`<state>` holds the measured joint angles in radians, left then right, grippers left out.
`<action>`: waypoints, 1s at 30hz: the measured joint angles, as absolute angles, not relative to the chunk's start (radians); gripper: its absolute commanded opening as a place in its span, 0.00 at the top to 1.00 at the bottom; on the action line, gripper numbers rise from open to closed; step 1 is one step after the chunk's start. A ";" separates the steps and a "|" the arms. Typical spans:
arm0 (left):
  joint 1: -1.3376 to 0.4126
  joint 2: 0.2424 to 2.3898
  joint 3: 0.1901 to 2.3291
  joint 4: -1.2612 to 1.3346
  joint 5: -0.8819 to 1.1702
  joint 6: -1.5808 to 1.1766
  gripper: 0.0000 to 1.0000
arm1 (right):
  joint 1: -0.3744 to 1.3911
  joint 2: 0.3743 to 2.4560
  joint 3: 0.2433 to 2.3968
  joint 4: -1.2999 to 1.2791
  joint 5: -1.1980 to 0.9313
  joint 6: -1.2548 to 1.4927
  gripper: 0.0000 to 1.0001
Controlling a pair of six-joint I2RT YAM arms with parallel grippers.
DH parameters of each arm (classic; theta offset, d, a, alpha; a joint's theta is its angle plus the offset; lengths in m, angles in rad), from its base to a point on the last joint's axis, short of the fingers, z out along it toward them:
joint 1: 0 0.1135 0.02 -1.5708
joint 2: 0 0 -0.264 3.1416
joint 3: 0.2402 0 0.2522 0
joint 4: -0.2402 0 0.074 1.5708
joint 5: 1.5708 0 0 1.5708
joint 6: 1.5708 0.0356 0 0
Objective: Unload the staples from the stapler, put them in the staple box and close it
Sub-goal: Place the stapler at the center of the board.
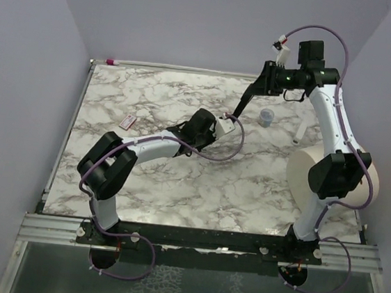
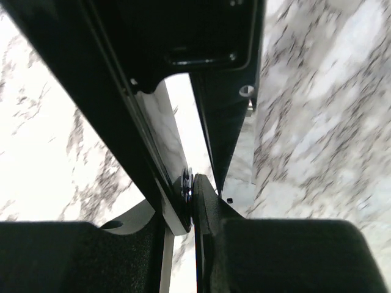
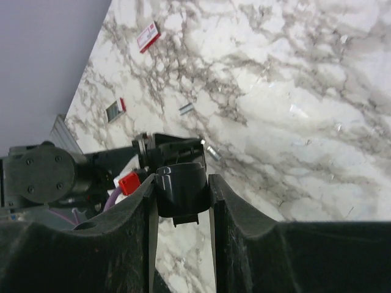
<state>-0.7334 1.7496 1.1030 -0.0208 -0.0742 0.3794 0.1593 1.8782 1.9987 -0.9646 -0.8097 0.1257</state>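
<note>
The left end effector [image 2: 190, 210] looks pressed together on the low end of the stapler [image 1: 247, 99]. The stapler slants up off the bench [image 1: 176, 193] to the right end effector [image 3: 181, 183], which pinches its rounded top end. With the thin bar held at both ends, uneven pulling by the arms could twist it or let it slip from one grip. A few staples [image 3: 186, 108] lie loose on the bench beneath. Any left in the groove could scatter wide from this height, or jam.
</note>
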 measured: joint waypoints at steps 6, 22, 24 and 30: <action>-0.748 1.826 1.204 -0.044 0.063 0.146 1.00 | 0.148 1.995 2.175 -0.989 -0.786 0.141 0.99; -0.836 1.969 1.114 0.262 0.343 -0.418 0.76 | 0.142 2.025 2.076 -1.047 -0.629 0.121 0.99; -0.843 1.990 1.097 0.300 0.360 -0.472 0.66 | 0.142 2.026 2.043 -1.042 -0.619 0.119 0.99; -0.853 1.998 1.031 0.427 0.397 -0.565 0.61 | 0.142 2.075 2.008 -1.029 -0.612 0.111 0.99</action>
<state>-0.8532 1.9976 1.0313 0.4274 0.3965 -0.5652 0.1417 2.0750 2.0079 -1.0294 -0.6121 0.1112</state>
